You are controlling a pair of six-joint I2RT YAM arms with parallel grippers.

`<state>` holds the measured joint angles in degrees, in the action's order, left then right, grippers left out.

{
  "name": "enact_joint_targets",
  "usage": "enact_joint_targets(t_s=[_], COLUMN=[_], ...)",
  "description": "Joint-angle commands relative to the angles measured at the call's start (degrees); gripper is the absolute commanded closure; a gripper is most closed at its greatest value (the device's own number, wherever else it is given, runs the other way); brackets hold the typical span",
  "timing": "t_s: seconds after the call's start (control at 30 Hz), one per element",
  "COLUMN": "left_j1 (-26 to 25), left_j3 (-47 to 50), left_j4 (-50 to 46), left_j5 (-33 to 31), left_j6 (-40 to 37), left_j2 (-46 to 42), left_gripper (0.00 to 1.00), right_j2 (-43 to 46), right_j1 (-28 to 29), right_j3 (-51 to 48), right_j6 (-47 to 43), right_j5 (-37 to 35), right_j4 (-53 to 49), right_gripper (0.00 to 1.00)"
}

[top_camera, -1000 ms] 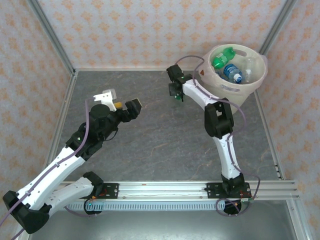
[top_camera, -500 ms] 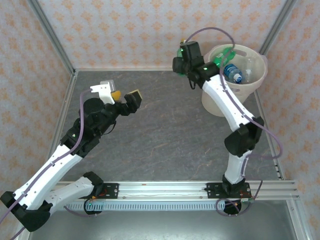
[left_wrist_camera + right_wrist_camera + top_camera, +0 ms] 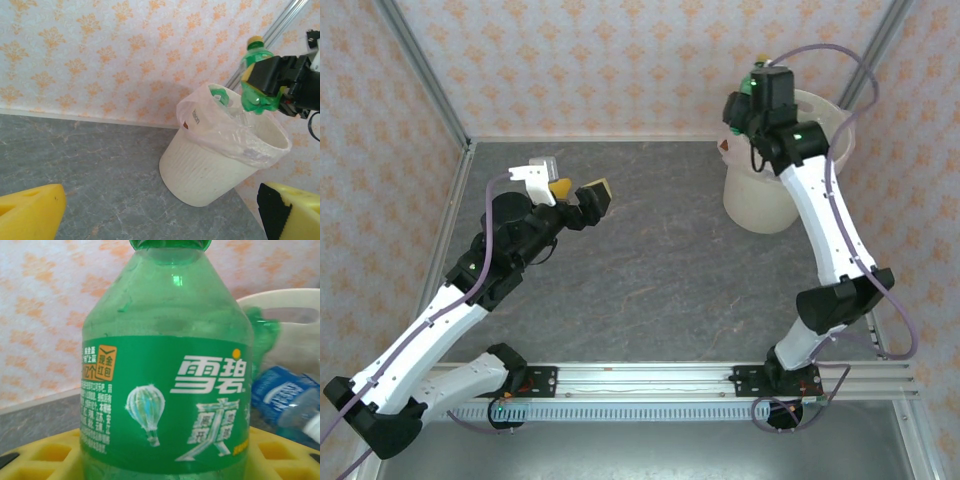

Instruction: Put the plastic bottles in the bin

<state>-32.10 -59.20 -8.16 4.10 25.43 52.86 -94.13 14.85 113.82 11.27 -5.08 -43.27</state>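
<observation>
Top external view: your right fingers (image 3: 761, 95) hang above the left side of the bin (image 3: 760, 200), part-closed around a green bottle (image 3: 757, 70). Your left fingers (image 3: 597, 192) are spread wide and empty over the grey surface (image 3: 670, 260), well apart from the bin.

Left wrist view: between the wide-open left fingers (image 3: 30, 212) you see the green bottle (image 3: 256, 100) upright, cap up, over the mouth of the bin (image 3: 200, 170) and clear of its rim. The right fingers (image 3: 272, 75) clamp it at mid-body. Another green bottle lies inside, in the liner bag (image 3: 240, 142).

Right wrist view: the green bottle (image 3: 165, 390) stands between the yellow right fingers (image 3: 40, 455), gripped low on the label band. A blue-labelled bottle (image 3: 282, 395) lies in the bin (image 3: 280, 297) behind it.

Judge this one as light and apparently empty — thin plastic that dents under a hard squeeze, with a glossy label that may slip. The labelled waist is the sensible hold: straight-sided and stiffer than the shoulder. Keep the squeeze moderate — it should drop cleanly on release.
</observation>
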Motion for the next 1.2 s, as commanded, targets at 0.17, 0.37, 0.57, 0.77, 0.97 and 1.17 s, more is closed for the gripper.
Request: enact_joint_targets(t_s=[0.17, 0.37, 0.57, 0.77, 0.97, 1.17], left_j1=[0.4, 0.4, 0.4, 0.4, 0.4, 0.5], left_j3=[-0.6, -0.9, -0.7, -0.8, -0.2, 1.3], left_j4=[2.3, 1.7, 1.2, 1.6, 2.2, 2.1], left_j5=[1.1, 0.7, 0.0, 0.0, -1.8, -9.5], left_j6=[0.1, 0.0, -0.1, -0.1, 0.4, 1.6], left_j2=[-1.1, -1.4, -1.9, -1.3, -0.5, -0.1], left_gripper=[0.01, 0.01, 0.01, 0.01, 0.01, 0.01], right_j2=[2.5, 1.3, 1.6, 2.9, 5.5, 11.5], right_j1=[-10.0, -14.0, -14.7, -14.8, -14.5, -12.3], right_j3=[-5.2, -7.6, -9.0, -8.4, -9.0, -15.5], right_j6=[4.1, 5.3, 6.3, 6.0, 5.2, 1.8], right_j5=[4.0, 6.7, 5.5, 6.2, 8.1, 11.1], right_j4=[-0.3, -0.2, -0.4, 0.1, 1.7, 7.6], right_gripper=[0.48, 0.48, 0.12, 0.00, 0.00, 0.00])
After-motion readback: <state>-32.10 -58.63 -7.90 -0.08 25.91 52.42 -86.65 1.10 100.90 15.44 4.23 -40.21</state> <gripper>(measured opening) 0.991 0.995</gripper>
